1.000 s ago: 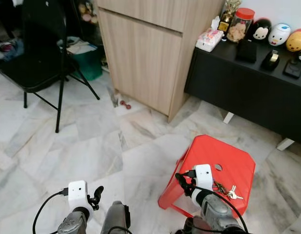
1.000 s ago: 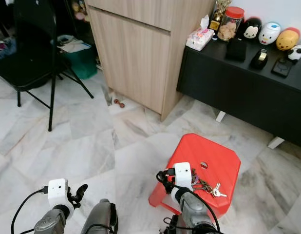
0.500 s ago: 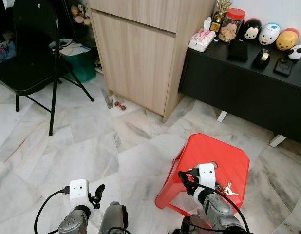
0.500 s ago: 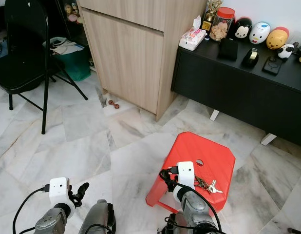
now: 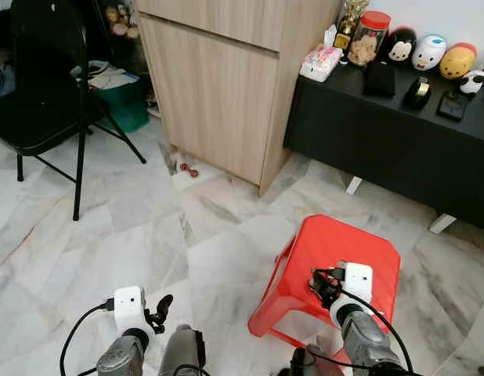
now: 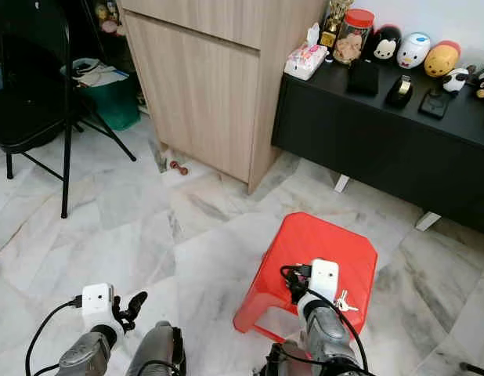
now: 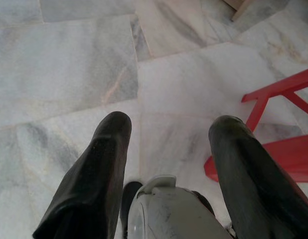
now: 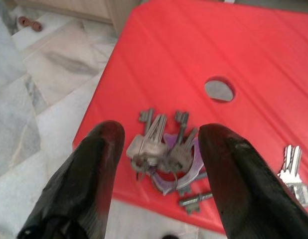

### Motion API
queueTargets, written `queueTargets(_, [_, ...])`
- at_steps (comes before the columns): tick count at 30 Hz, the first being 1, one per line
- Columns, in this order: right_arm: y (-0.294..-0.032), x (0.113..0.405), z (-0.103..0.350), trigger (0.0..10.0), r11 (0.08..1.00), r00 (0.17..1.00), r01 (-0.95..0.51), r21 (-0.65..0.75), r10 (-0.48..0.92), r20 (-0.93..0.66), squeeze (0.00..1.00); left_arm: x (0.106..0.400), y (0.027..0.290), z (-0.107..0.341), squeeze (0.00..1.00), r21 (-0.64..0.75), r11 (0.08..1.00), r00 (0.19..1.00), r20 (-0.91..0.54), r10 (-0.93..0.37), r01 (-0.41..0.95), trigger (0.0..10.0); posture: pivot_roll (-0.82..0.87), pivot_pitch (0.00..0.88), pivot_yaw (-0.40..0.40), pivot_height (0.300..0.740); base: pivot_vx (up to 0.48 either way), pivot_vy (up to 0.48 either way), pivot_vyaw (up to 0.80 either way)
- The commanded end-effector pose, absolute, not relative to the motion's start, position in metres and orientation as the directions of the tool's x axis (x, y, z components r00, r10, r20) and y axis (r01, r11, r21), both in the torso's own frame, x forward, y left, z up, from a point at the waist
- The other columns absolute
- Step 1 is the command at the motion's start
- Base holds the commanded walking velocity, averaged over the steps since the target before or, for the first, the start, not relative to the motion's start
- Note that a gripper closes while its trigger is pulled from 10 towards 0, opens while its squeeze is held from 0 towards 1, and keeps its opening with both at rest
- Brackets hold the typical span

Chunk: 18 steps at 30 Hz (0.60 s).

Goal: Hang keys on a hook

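A bunch of grey keys [image 8: 166, 149] on a purple tag lies on the near part of a red plastic stool [image 5: 359, 243], with a silver key [image 8: 293, 162] spread off to one side. My right gripper [image 8: 161, 132] hovers just over the bunch, open, one black finger on each side of it and nothing held. From the head, the right gripper [image 5: 320, 283] sits over the stool's near edge, and a bit of the keys [image 6: 341, 300] peeks out beside the wrist. My left gripper [image 5: 160, 309] hangs low over the marble floor, open and empty.
A tall wooden cabinet [image 5: 226, 78] stands ahead. To its right is a black sideboard [image 5: 399, 133] with toys, a jar and a tissue box. A black folding chair [image 5: 38, 102] and a green bin [image 5: 117, 102] are at the left. Marble floor [image 5: 148, 227] lies between.
The camera has shifted slightly. My right gripper has moved right along the stool, from beside the keys to over them. The left arm has stayed put.
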State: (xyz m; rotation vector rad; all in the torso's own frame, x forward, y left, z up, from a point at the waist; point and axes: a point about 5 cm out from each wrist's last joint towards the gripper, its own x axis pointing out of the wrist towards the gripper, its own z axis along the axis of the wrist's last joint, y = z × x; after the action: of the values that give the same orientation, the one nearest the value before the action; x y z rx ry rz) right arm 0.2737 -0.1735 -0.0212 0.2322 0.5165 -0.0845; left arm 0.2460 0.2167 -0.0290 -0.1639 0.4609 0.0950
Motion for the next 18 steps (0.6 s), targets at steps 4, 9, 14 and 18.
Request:
queueTargets(4, [-0.1764,0.2706,-0.0241,10.0,0.967,0.856,0.162,0.196,-0.038,-0.516,0.0,0.2409,0.2158,-0.0341,0.0,-0.142,0.981,0.877,-0.479,0.049,-0.133,10.0,0.12,0.173,-0.051,0.646,0.261,0.0,0.0])
queueTargets(9, [-0.1754,0.2719,-0.0231,10.0,0.965,0.858,0.165,0.204,-0.039,-0.512,0.0,0.2414,0.2162,-0.0337,0.0,-0.146,0.98,0.877,-0.477,0.051,-0.136,10.0,0.12,0.174,-0.051,0.646,0.284,0.0,0.0])
queueTargets(14, [-0.1738,0.2728,-0.0226,10.0,0.965,0.859,0.162,0.208,-0.034,-0.511,0.0,0.2415,0.2158,-0.0337,0.0,-0.148,0.98,0.877,-0.478,0.046,-0.131,10.0,0.13,0.173,-0.051,0.646,0.3,0.0,0.0])
queueTargets(18, [-0.1735,0.273,-0.0224,10.0,0.964,0.86,0.163,0.21,-0.034,-0.51,0.0,0.2419,0.2153,-0.0335,0.0,-0.152,0.98,0.878,-0.477,0.042,-0.129,10.0,0.13,0.175,-0.051,0.646,0.291,0.0,0.0])
